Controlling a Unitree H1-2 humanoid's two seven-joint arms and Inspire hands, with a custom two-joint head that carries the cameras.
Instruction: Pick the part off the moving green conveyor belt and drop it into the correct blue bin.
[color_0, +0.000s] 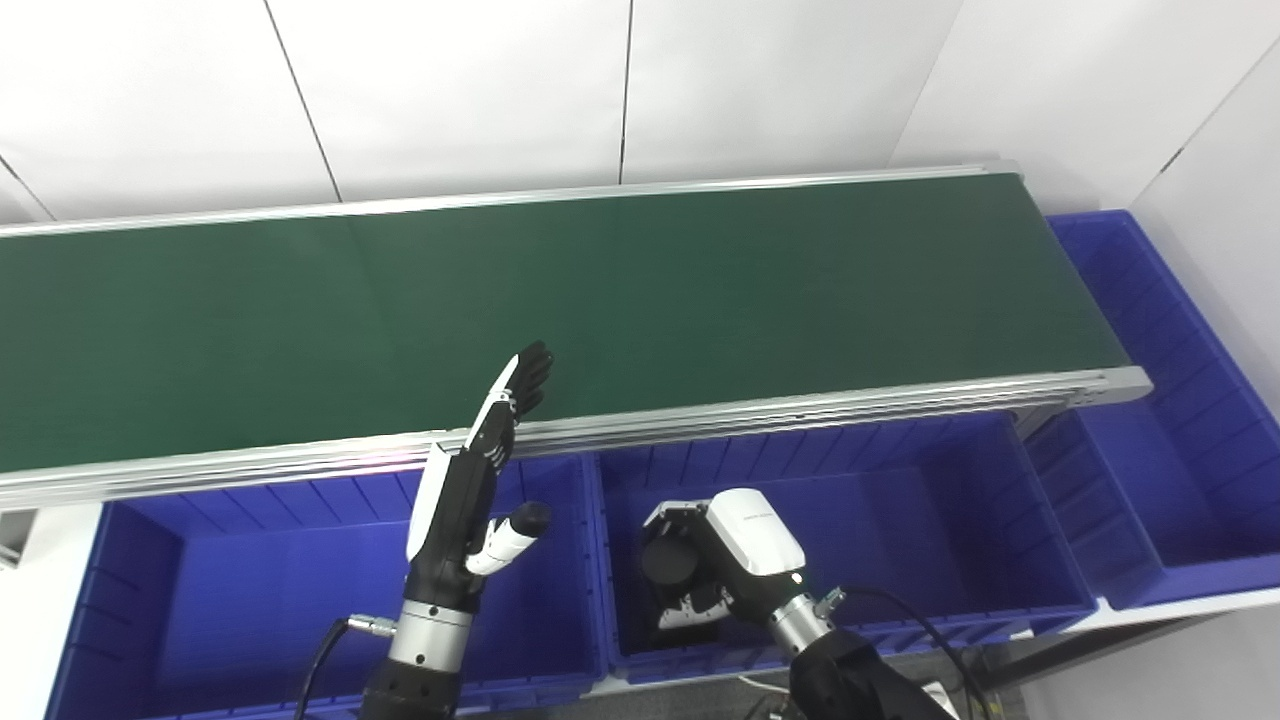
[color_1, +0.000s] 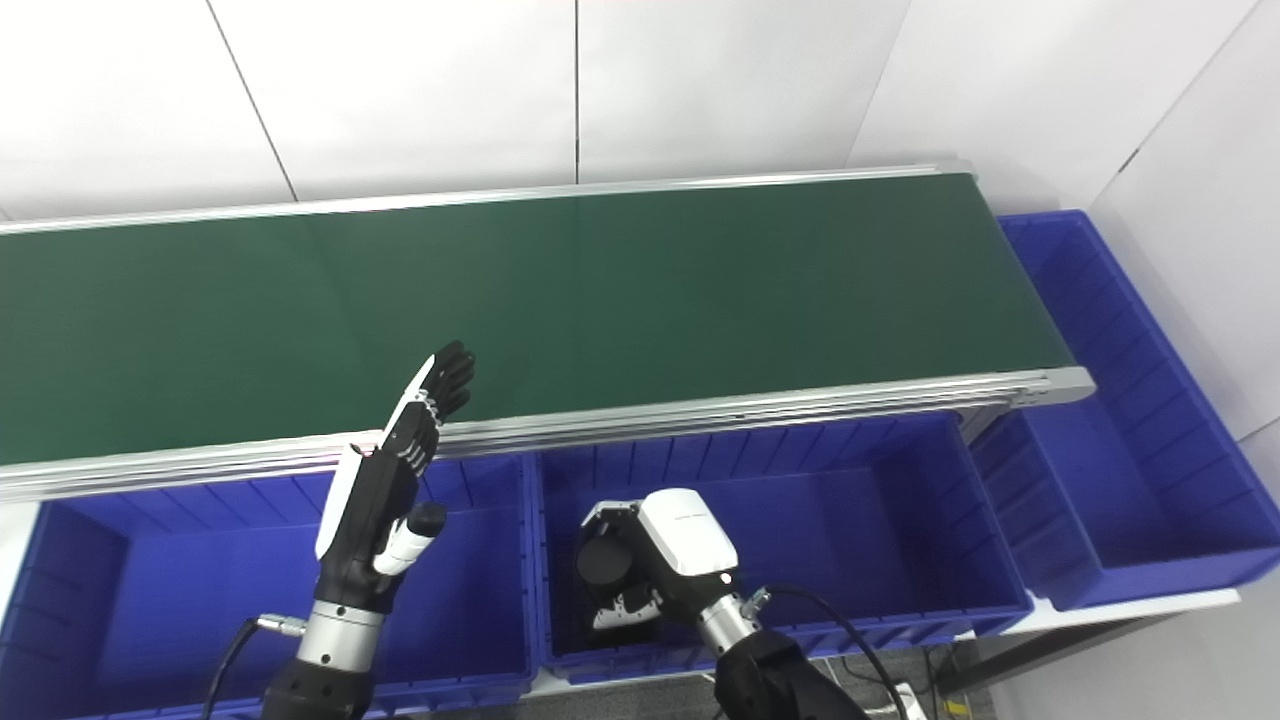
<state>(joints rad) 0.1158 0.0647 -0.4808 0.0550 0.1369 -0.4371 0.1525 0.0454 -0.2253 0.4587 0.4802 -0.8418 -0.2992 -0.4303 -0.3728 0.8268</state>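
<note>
1. Left eye view: left hand (color_0: 470, 480) is held upright, fingers spread, nothing grasped, over the near rail of the green conveyor belt (color_0: 640, 300). Right hand (color_0: 715, 570) is curled around a black round part (color_0: 668, 562) over the middle blue bin (color_0: 900, 500).
2. Right eye view: same layout; the belt is seen bare.

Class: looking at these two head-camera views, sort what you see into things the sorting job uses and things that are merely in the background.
Used by the job:
green conveyor belt
left blue bin
middle blue bin
right blue bin
left hand, fingers apart
right hand, holding a dark round part

Background only:
white wall panels
</note>
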